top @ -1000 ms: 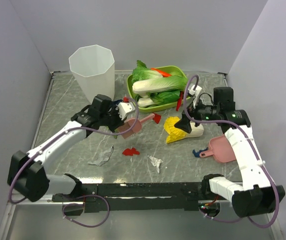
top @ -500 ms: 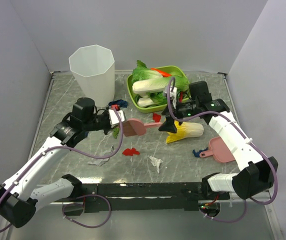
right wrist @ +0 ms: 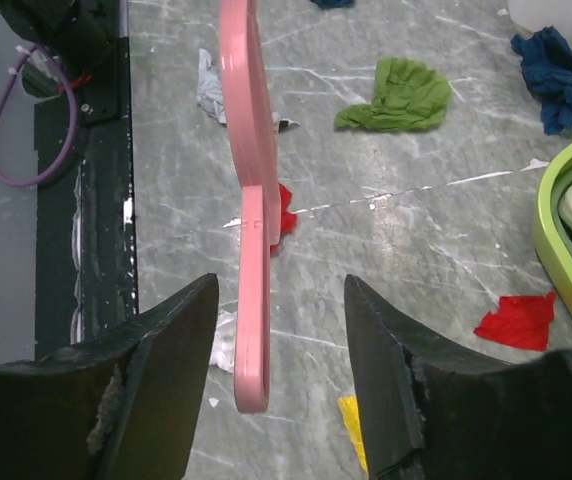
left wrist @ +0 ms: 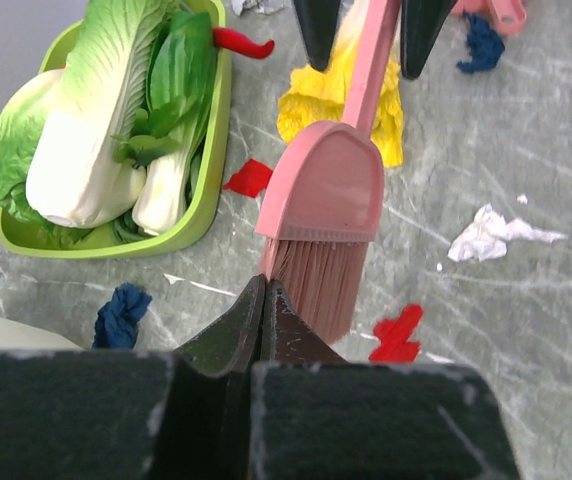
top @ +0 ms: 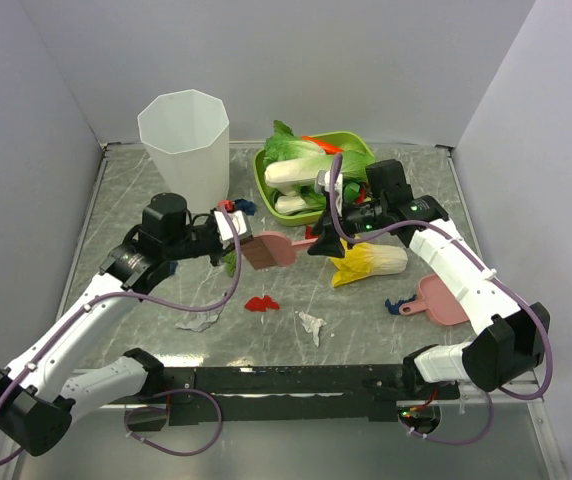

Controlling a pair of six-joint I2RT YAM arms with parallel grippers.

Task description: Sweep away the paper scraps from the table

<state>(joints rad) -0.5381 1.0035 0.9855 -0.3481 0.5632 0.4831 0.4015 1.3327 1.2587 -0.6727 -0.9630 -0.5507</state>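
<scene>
The left hand (left wrist: 264, 292), pressed together on the bristle end of the pink brush (left wrist: 324, 190), holds it above the table (top: 366, 320). The right hand (right wrist: 278, 290), a second ago over the toy cabbage (top: 371, 262), has swung in; its half-spread fingers straddle the handle without touching, likely a handover. The paper scraps (top: 261, 303) lie unswept on the table below.

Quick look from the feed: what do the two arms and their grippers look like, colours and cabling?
The left arm and right arm have white link shells, black joint housings and a purple cable looping alongside each. The left gripper and right gripper have black, wedge-shaped fingers.
</scene>
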